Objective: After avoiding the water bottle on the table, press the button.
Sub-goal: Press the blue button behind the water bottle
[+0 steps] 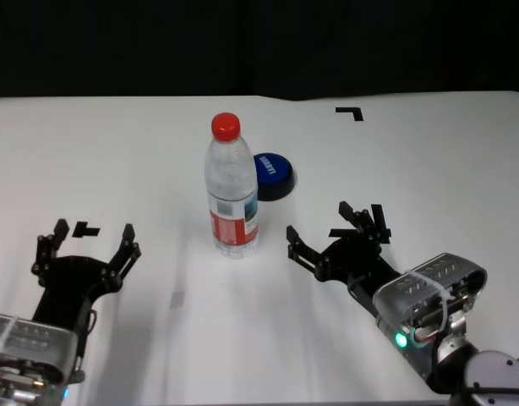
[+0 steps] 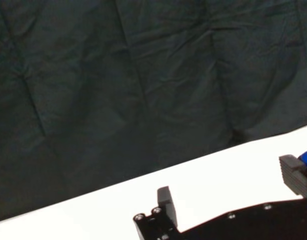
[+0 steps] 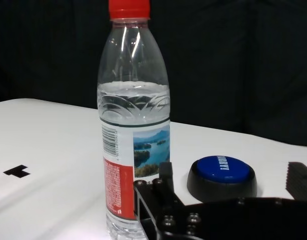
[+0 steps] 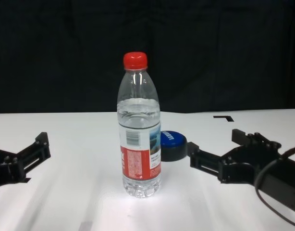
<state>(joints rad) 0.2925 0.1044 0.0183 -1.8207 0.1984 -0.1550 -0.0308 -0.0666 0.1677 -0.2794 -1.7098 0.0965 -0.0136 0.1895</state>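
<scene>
Clear plastic bottle (image 1: pixel 232 193) stands on the table (image 1: pixel 428 161) just before the blue button (image 1: pixel 272 175), so the right hand (image 1: pixel 335 237), fingers apart beside it, could topple it.

Quick count: one water bottle (image 1: pixel 232 190) dead centre of the frame, one button (image 1: pixel 272 176) just right of it, one bench (image 1: pixel 116 152), two end effectors, left end effector (image 1: pixel 89 247) lower left and right end effector (image 1: pixel 337 233) lower right, plus three black tape marks (image 1: pixel 351 111)
</scene>
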